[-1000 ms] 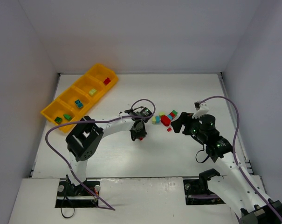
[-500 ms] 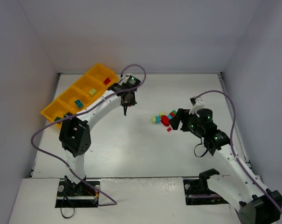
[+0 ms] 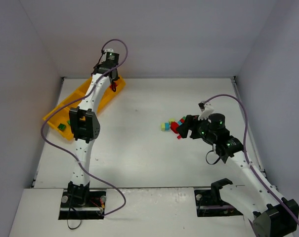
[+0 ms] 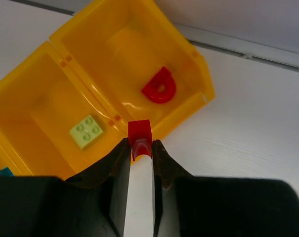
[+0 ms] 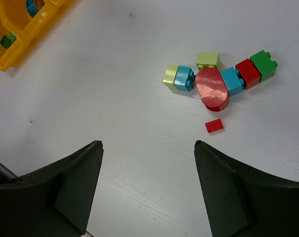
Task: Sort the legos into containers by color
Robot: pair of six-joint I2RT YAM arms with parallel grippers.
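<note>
Orange-yellow plastic, the tray lies slantwise in the far left corner of the table in the top view. Its four compartments run from the left edge toward the far edge. The left arm lies stretched out over it and hides most of them. A green brick shows in the nearest compartment, and the left gripper hangs over the farthest. A cluster of legos sits right of the table's middle, toward the right edge. The right gripper is just beside it on the right-edge side, its arm bent at the elbow.

From the left wrist, the end compartment holds the red half-round. The next holds a yellow-green brick, and a sliver of a teal brick shows in the third. The fingers are clamped on a small red brick, which appears over the end compartment's rim, by the divider.

From the right wrist, its fingers stand wide apart above bare table, on the near side of the cluster. That cluster is a touching row of yellow-green, teal, red and green bricks around a red oval piece. A small red plate lies just apart from it. The tray's corner shows at the upper left, with teal and green inside.
</note>
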